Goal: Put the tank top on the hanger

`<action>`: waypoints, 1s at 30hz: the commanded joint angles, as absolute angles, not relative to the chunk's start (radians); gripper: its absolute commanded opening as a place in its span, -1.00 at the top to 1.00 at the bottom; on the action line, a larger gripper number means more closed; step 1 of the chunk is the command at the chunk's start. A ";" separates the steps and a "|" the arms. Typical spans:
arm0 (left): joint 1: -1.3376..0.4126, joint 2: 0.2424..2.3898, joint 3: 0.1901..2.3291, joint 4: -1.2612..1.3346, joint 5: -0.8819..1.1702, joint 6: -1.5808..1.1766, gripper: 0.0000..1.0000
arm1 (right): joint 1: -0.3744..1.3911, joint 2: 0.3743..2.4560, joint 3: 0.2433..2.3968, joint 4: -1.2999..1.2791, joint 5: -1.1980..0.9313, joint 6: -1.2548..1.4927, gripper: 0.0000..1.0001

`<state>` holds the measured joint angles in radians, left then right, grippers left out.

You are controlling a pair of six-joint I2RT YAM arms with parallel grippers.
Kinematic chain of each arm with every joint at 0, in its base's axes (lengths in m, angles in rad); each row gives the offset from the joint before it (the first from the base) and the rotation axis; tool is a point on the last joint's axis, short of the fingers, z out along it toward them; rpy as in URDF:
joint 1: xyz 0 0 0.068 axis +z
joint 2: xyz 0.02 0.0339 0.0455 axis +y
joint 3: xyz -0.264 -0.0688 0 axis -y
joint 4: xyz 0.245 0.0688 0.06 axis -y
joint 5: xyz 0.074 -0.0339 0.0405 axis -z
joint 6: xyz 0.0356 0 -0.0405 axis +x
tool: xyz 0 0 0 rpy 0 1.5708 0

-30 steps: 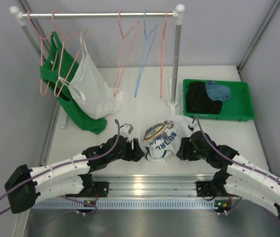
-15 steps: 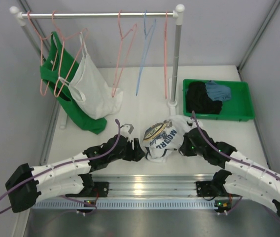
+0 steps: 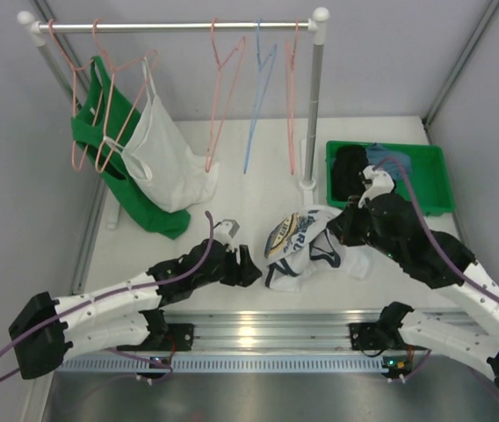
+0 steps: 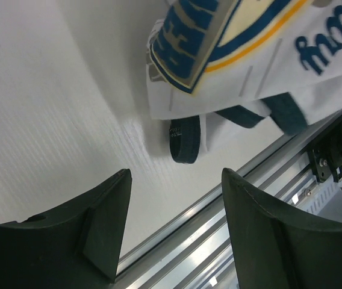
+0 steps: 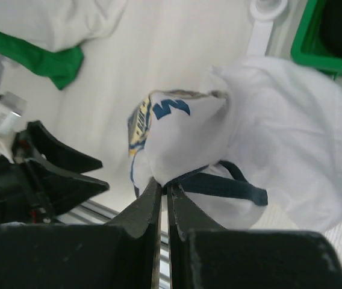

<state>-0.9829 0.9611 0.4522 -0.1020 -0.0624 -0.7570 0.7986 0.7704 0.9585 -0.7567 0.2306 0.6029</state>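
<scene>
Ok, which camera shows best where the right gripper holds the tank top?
Right wrist view: the right gripper is shut on a fold of the tank top beside its navy trim. From above, the arm hides the pinch; the left wrist shows only print and trim.

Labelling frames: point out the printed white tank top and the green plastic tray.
printed white tank top (image 3: 289, 239), top view, printed front.
green plastic tray (image 3: 427, 183), top view, bare floor.

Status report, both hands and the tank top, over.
Right hand shut on tank top. Left hand open, empty, beside it. Pink hanger on rail, bare.
</scene>
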 commanded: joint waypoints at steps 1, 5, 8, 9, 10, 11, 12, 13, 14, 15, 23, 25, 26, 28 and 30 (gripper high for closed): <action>-0.986 0.917 0.457 -0.008 -0.035 -0.758 -0.34 | 0.813 0.804 1.142 -0.845 0.261 0.565 1.00; -0.986 0.868 0.451 0.064 -0.020 -0.775 -0.36 | 0.815 0.876 1.297 -0.888 0.245 0.540 1.00; -0.986 0.842 0.452 0.112 -0.005 -0.779 -0.36 | 0.815 0.925 1.393 -0.914 0.239 0.526 1.00; -0.986 0.838 0.453 0.129 0.035 -0.778 -0.36 | 0.815 0.936 1.426 -0.917 0.238 0.523 1.00; -0.986 0.838 0.453 0.144 0.069 -0.772 -0.36 | 0.816 0.946 1.439 -0.920 0.236 0.520 1.00; -0.986 0.838 0.451 0.181 0.095 -0.769 -0.36 | 0.815 0.968 1.451 -0.922 0.233 0.520 1.00; -0.986 0.838 0.449 0.198 0.115 -0.769 -0.35 | 0.815 0.977 1.469 -0.923 0.232 0.520 1.00; -0.988 0.835 0.449 0.212 0.145 -0.769 -0.35 | 0.815 0.998 1.477 -0.923 0.233 0.517 1.00; -0.991 0.838 0.449 0.224 0.161 -0.769 -0.35 | 0.815 1.008 1.483 -0.926 0.233 0.517 1.00; -0.996 0.836 0.451 0.236 0.167 -0.769 -0.34 | 0.816 1.018 1.492 -0.928 0.236 0.517 1.00; -1.150 0.856 0.462 0.267 -0.050 -0.765 -0.31 | 0.825 1.078 1.483 -0.902 0.244 0.526 1.00; -1.216 0.879 0.479 0.271 -0.116 -0.752 -0.31 | 0.827 1.091 1.485 -0.899 0.245 0.528 1.00; -1.239 0.905 0.498 0.272 -0.155 -0.749 -0.32 | 0.828 1.092 1.485 -0.900 0.247 0.529 1.00; -1.303 0.936 0.517 0.282 -0.282 -0.745 -0.32 | 0.833 1.101 1.486 -0.900 0.248 0.528 1.00; -1.331 0.991 0.537 0.308 -0.343 -0.744 -0.33 | 0.834 1.106 1.489 -0.902 0.250 0.529 1.00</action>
